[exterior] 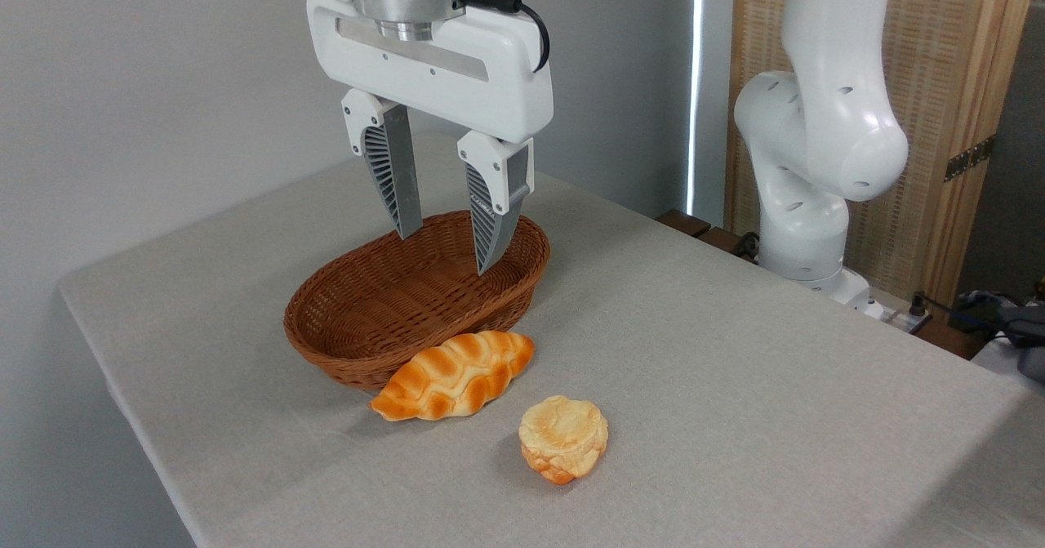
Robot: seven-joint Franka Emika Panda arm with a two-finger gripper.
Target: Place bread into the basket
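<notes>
I see my claw [447, 252] hanging above the wicker basket [326, 331], with its two ribbed fingers [390, 176] pointing down and standing apart, and nothing is between them. The tips are over the far right part of the basket, well above the rim as far as I can judge from this one view. The basket has nothing inside.

The bread that I must take, the small round bun [564, 438] with the ruffled pale top and orange-brown base, lies on the grey surface [735, 368] in the near part of the scene. From the claw it is toward the camera and to the right, and also lower, so I think the coming move must go in three ways together: nearer, rightward and down. The bun is well apart from the basket and does not touch it.

Between them lies the braided loaf [454, 374], longer and more orange, with its long axis going from near left to far right, just beside the near wall of the basket. It is not the piece I want. The bun sits near the right end of this loaf but with a clear gap of bare cloth.

The bun is almost round, so it has no strong long axis, and I judge that the direction of the fingers matters little for the grip. More important is to come down on the right of the loaf and not brush it. There is only one arm [816, 123] here, so no choice of side arises.
</notes>
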